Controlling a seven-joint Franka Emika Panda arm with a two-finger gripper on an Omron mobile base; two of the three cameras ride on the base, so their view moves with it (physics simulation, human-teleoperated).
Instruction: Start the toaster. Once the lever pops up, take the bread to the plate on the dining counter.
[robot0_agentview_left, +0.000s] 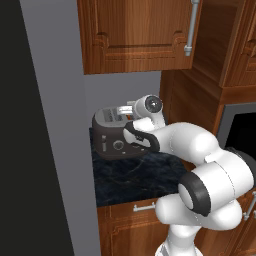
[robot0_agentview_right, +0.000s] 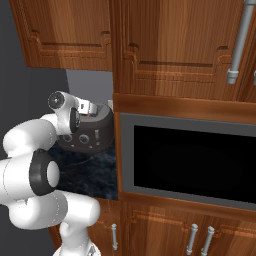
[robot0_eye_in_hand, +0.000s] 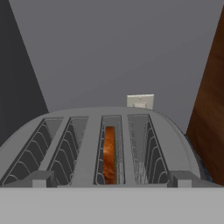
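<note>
- Against the grey back wall, on a dark marbled counter (robot0_agentview_left: 135, 180) in a narrow nook, stands the toaster (robot0_agentview_left: 112, 137), a squat dark grey body with a silver top and round knobs on its front.
- Left to right in the left base view: a grey wall panel, the toaster, the white arm reaching over it, then wooden cabinets (robot0_agentview_left: 140, 35) and the edge of a built-in oven.
- Left to right in the hand view: four slots run across the toaster (robot0_eye_in_hand: 87, 131); the bread (robot0_eye_in_hand: 109, 153) sits upright in the third slot, sunk between the wire guides, its brown crust edge facing up.
- Gripper (robot0_agentview_left: 125, 111): poised just above the toaster's top with jaws spread wide, grasping nothing.
- Handling, as a judgement: the slice looks light, stiff and crumbly; a firm pinch could break it. Its exposed upper edge is the only place to take hold, one finger on each flat face, once it rises clear of the slot.
- The hand view best reveals the slot interiors, the bread and a white wall outlet (robot0_eye_in_hand: 140, 101) behind the toaster.
- Only the base views give the toaster's front knobs; the right base view adds the oven (robot0_agentview_right: 190, 160) just beside the toaster (robot0_agentview_right: 92, 135) and shows the gripper (robot0_agentview_right: 92, 107) over its top.
</note>
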